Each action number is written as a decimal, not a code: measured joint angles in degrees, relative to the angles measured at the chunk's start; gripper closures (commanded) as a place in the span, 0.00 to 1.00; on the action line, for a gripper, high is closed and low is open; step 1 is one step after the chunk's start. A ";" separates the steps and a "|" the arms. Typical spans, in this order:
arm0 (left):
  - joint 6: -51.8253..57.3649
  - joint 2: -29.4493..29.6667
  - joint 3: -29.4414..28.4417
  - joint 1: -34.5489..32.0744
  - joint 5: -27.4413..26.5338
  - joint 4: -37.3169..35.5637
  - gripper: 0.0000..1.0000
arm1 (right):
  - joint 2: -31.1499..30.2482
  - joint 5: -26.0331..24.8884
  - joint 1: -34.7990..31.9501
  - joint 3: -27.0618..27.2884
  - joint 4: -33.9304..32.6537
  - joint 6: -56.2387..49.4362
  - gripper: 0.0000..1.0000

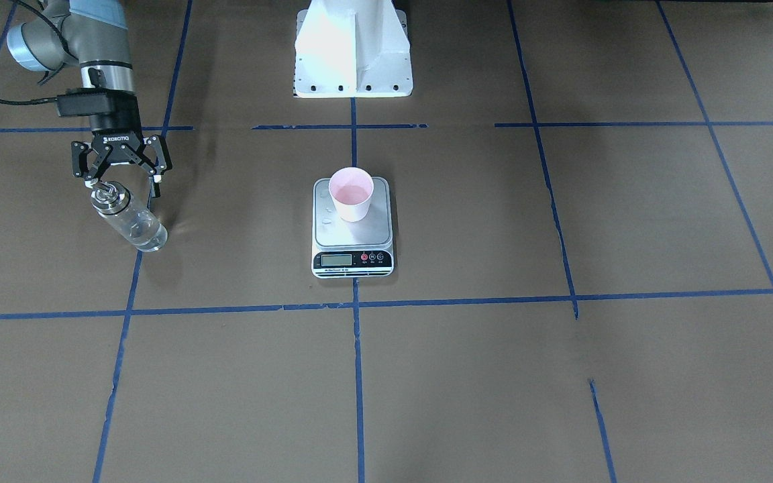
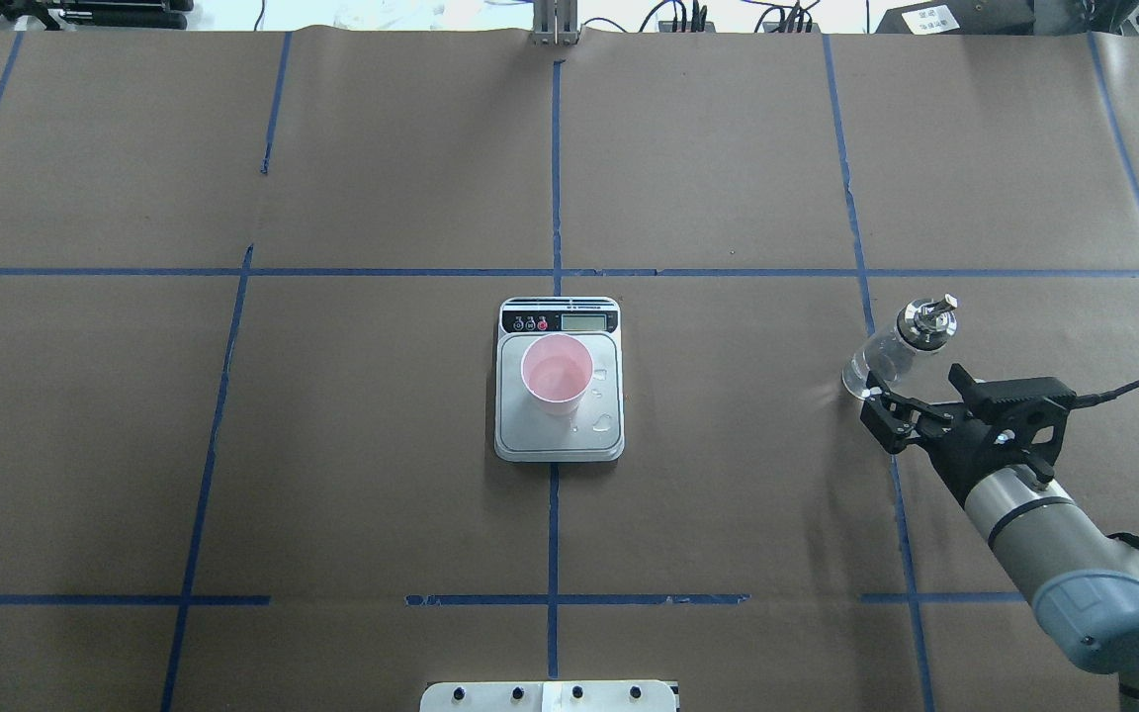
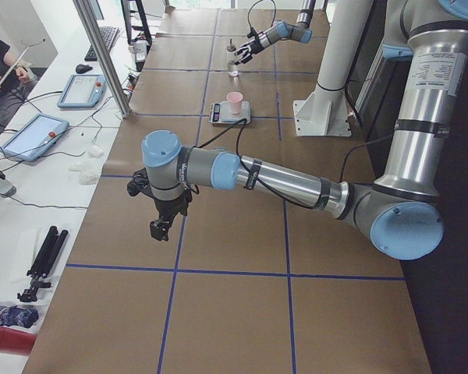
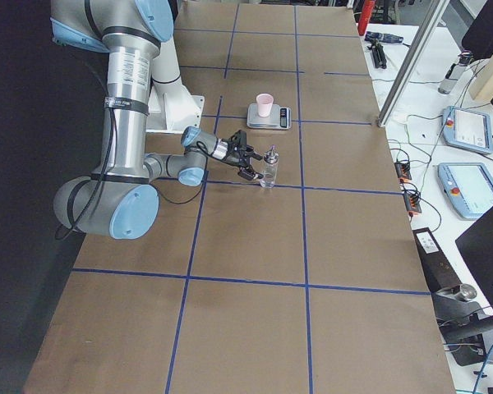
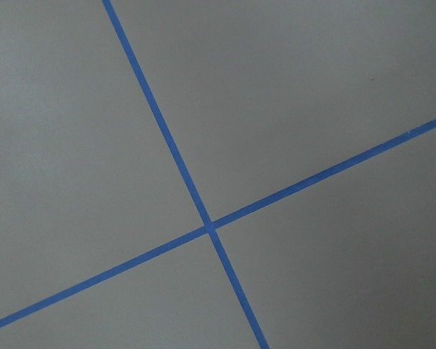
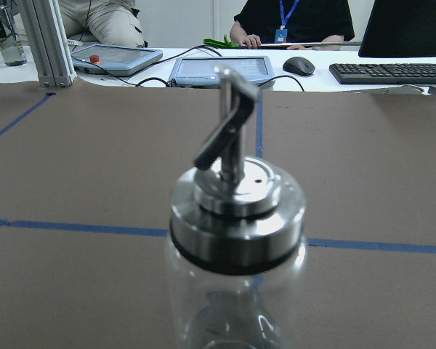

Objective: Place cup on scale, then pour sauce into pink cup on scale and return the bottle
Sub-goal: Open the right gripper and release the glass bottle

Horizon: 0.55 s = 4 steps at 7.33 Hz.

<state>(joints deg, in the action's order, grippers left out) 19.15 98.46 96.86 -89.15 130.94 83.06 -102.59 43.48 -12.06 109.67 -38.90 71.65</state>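
Observation:
The pink cup stands upright on the scale at the table's middle; it also shows in the overhead view on the scale. The clear glass bottle with its metal cap and spout stands on the table at my right side, with clear sauce low inside. My right gripper is open just behind the bottle's top and holds nothing. The bottle fills the right wrist view. My left gripper hangs over the table far from these; it is open.
A few clear drops lie on the scale's platform beside the cup. Blue tape lines cross the brown paper table. The robot's white base stands behind the scale. Tablets and cables lie beyond the table's far edge.

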 measured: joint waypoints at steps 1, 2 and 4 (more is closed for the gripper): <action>0.01 0.01 0.00 -0.03 -0.18 0.00 0.00 | -2.74 -0.92 1.16 1.39 -0.02 0.44 0.00; 0.01 0.01 0.00 -0.04 -0.27 0.00 0.00 | -4.54 -1.56 1.90 2.18 -0.03 0.67 0.00; 0.01 0.01 0.00 -0.06 -0.32 0.00 0.00 | -8.25 -1.37 2.54 5.58 -0.04 0.84 0.00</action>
<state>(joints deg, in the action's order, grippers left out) 19.16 98.47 96.85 -89.21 130.61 83.06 -110.84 42.11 -9.52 115.25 -38.93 72.48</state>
